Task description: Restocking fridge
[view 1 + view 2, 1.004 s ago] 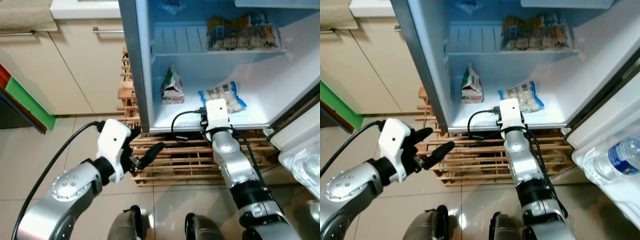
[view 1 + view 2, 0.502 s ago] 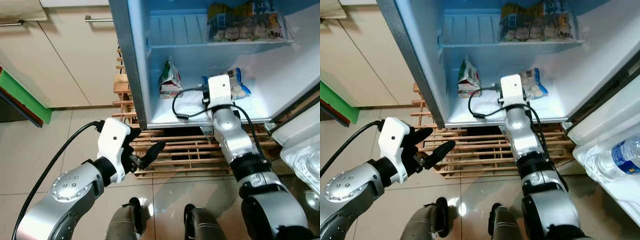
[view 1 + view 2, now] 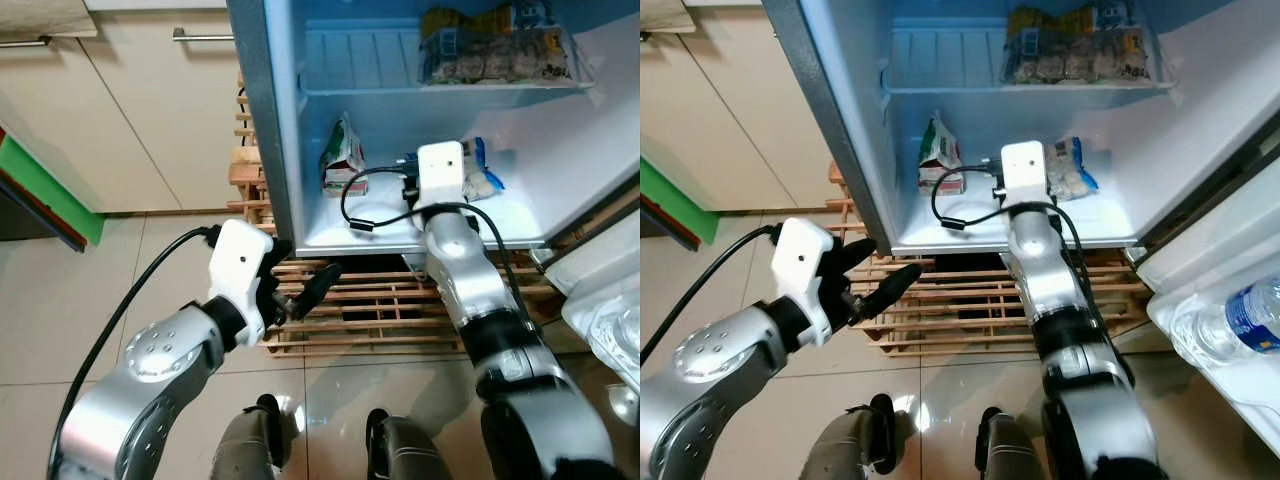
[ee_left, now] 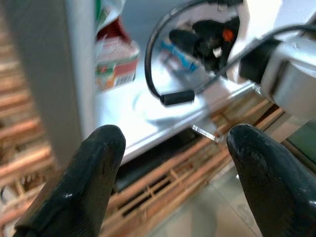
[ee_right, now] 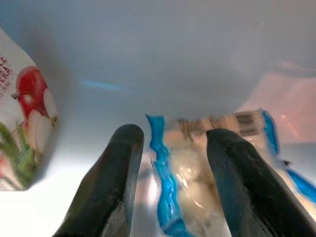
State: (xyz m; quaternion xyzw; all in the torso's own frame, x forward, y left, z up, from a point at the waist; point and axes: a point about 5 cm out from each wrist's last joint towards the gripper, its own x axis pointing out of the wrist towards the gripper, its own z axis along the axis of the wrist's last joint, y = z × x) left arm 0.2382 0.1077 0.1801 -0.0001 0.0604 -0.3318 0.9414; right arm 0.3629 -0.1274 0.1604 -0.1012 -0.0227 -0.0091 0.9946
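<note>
The right tool (image 5: 170, 163), open, straddles the blue bag (image 5: 207, 173) on the fridge floor (image 3: 370, 225) beside the carton (image 3: 343, 160). Placing seems finished; next, back out. The left tool (image 3: 305, 290) waits open, empty.

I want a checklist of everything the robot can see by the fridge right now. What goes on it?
Surface: white bottom fridge shelf, door open.
Job's things: blue-edged bag of white lumps lying on that shelf; red and green carton standing to its left; packets on the shelf above; water bottle in the door bin.
Clutter: nothing seen.
Grippers: right gripper inside the fridge, fingers open over the bag's end; left gripper open, outside, before the wooden pallet.
Cables: black cable looping from the right wrist over the shelf.
Surroundings: beige cabinets, tiled floor.
</note>
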